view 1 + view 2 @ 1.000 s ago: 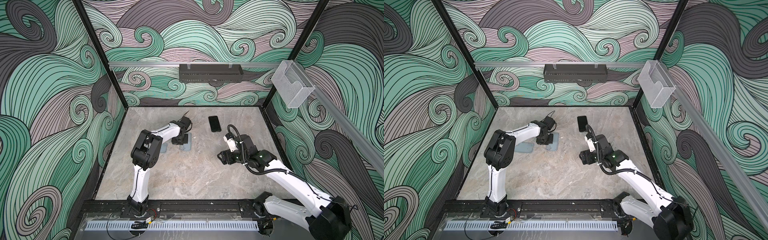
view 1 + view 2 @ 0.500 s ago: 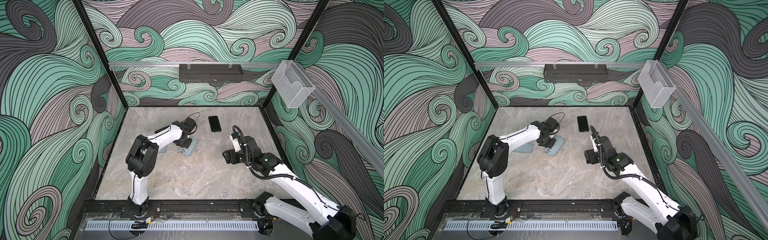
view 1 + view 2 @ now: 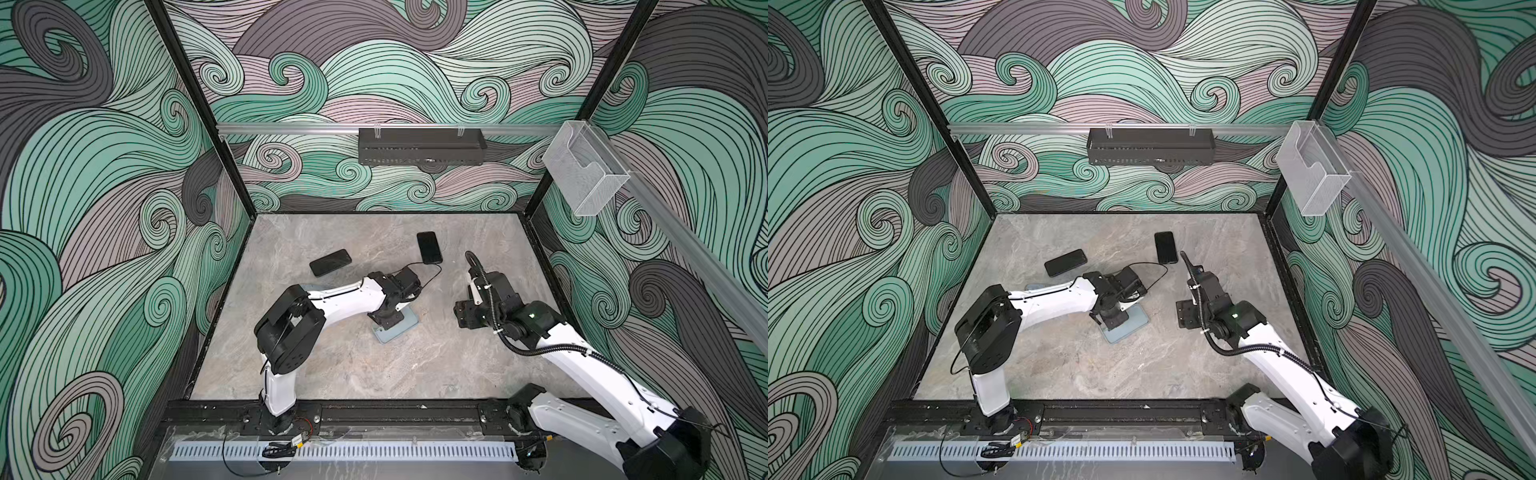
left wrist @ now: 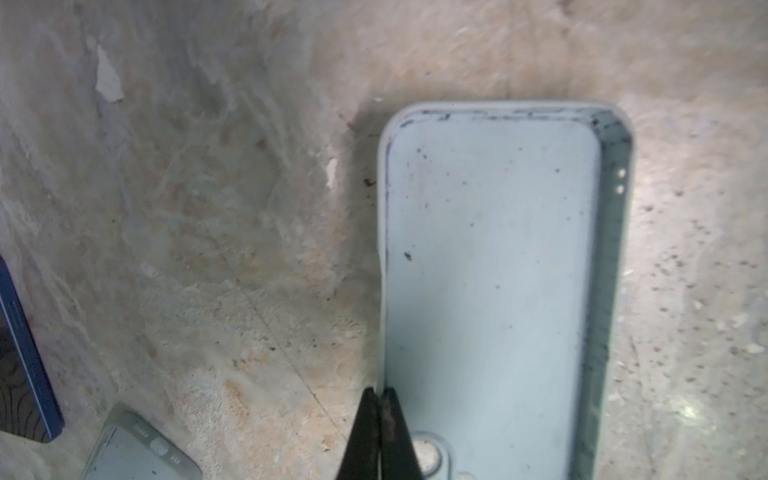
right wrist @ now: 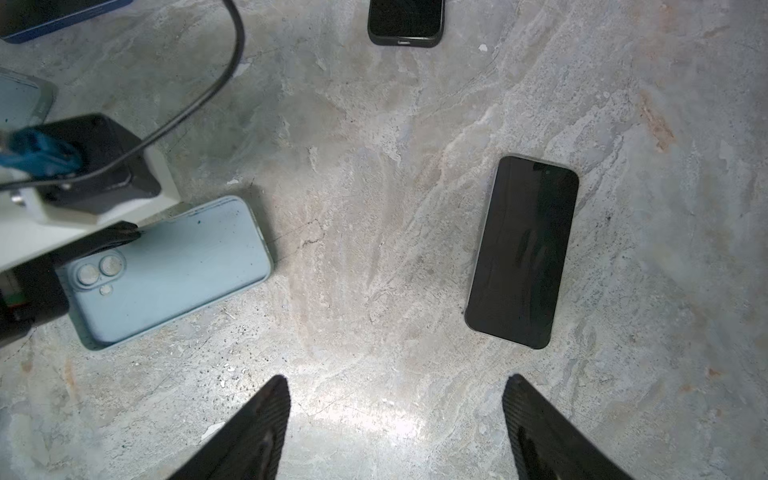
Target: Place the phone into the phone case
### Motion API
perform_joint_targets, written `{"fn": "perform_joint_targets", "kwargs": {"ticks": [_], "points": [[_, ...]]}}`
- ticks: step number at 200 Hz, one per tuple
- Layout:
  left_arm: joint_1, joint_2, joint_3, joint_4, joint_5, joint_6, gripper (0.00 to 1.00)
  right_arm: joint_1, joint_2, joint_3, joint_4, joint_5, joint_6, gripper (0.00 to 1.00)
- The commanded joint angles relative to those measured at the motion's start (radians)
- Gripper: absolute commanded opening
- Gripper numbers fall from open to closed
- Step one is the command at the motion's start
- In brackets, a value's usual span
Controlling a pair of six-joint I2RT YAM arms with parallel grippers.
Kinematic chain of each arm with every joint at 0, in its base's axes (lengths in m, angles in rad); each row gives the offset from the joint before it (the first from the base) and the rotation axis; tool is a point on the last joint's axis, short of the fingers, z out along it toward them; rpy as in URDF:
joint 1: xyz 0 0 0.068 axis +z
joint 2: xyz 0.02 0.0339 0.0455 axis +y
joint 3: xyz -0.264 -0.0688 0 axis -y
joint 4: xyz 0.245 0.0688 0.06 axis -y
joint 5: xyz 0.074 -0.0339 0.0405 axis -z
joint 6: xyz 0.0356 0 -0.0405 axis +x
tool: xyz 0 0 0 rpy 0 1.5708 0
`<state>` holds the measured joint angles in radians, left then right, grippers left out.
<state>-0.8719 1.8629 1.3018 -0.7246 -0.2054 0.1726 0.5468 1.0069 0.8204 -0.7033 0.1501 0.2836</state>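
Two tools: left tool (image 4: 379,415) pinches a wall of the partly arm-covered blue case (image 3: 403,328), right tool (image 5: 395,382) spread.

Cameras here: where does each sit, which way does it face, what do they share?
Top views: high at the front, looking down and back over the marble table; the left arm and right arm show.
Left wrist: on the left arm, looking down along its shut fingers, which pinch the light blue phone case by its rim.
Right wrist: on the right arm, looking down past its open fingers at a black phone.
Shared: every view shows that case.
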Motion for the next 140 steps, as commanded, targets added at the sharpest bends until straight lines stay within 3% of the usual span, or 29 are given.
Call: {"fn": "perform_joint_targets", "kwargs": {"ticks": [1,11,34,44,68,83,107,140], "points": [[-0.008,-0.015,0.0,0.029,0.009,-0.021,0.0,0.004,0.002,-0.014,-0.009,-0.007,0.019,0.8],[-0.009,-0.011,0.001,0.019,0.013,-0.057,0.02,0.003,0.0,-0.019,0.001,-0.028,0.018,0.79],[-0.008,-0.032,-0.024,0.043,-0.007,-0.139,0.15,0.003,-0.006,-0.03,0.026,-0.089,0.022,0.78],[-0.008,-0.053,-0.042,0.061,-0.005,-0.175,0.3,0.004,-0.004,-0.035,0.04,-0.113,0.022,0.78],[-0.008,-0.119,-0.089,0.092,0.007,-0.254,0.5,0.004,0.013,-0.035,0.063,-0.159,0.02,0.78],[-0.007,-0.16,-0.104,0.076,-0.016,-0.328,0.52,0.004,0.025,-0.035,0.079,-0.182,0.016,0.77],[-0.007,-0.242,-0.147,0.053,-0.047,-0.547,0.52,0.004,0.075,-0.031,0.115,-0.256,-0.012,0.75],[-0.007,-0.356,-0.28,0.132,0.036,-0.842,0.52,-0.002,0.228,-0.004,0.213,-0.395,-0.037,0.71]]}}
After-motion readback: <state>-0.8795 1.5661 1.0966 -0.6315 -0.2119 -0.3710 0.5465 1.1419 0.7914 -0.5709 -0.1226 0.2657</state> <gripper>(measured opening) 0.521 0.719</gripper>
